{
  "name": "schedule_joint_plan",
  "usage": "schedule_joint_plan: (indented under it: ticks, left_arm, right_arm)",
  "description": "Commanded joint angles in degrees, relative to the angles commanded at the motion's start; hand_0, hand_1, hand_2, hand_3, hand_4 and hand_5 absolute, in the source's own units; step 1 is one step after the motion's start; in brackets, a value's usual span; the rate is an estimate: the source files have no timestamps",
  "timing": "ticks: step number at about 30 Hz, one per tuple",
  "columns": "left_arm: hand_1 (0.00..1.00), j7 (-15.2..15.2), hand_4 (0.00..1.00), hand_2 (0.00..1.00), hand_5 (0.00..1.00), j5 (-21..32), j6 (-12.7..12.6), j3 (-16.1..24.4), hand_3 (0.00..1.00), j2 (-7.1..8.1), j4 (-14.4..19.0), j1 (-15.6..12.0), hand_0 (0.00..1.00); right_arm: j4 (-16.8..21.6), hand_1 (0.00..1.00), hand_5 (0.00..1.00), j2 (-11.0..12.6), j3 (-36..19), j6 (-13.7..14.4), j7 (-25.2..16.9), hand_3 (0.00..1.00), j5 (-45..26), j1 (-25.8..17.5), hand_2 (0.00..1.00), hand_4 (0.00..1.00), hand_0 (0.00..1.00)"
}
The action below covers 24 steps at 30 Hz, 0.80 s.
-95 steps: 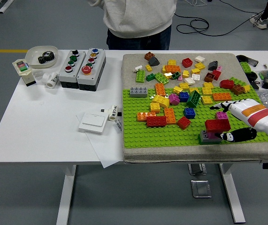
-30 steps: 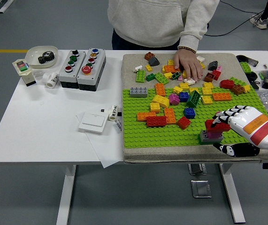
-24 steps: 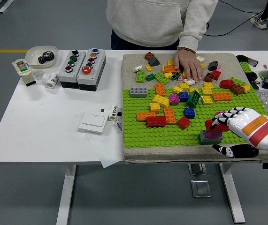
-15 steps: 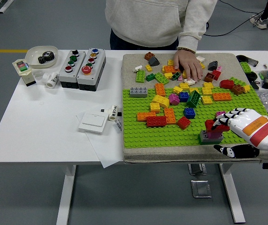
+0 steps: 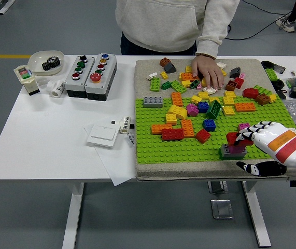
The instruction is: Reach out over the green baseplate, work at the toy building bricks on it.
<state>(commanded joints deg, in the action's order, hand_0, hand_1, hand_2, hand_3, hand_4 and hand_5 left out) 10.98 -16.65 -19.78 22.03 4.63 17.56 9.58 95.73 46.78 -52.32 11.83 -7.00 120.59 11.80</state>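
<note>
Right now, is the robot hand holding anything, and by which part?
The right robot hand is closed on the red brick stacked on a magenta brick, fingers over its right end and top. Whether the grip is firm cannot be told.

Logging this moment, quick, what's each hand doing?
Left hand: not in view.
Right hand: fingers curled on the red brick atop the small stack.

Baseplate (image 5: 189, 148) lies on the table's (image 5: 49, 135) right half. Loose bricks (image 5: 199, 98) crowd its rear. Right hand (image 5: 264, 140) rests at its front right against a brick stack (image 5: 234, 145). Person's hand (image 5: 207, 71) lies on bricks behind. Button boxes (image 5: 90, 75) stand left.
</note>
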Motion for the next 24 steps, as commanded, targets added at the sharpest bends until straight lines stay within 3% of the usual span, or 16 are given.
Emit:
schedule_joint_plan:
  ticks: [24]
  left_arm:
    - [0.683, -0.1, 0.558, 0.647, 0.613, 0.3, 0.0, -0.2, 0.547, 0.05, 0.0, 0.2, 0.602]
  right_arm:
    - [-0.5, 0.67, 0.431, 0.1, 0.5, -0.8, 0.5, 0.63, 0.1, 0.1, 0.725, 0.762, 0.675]
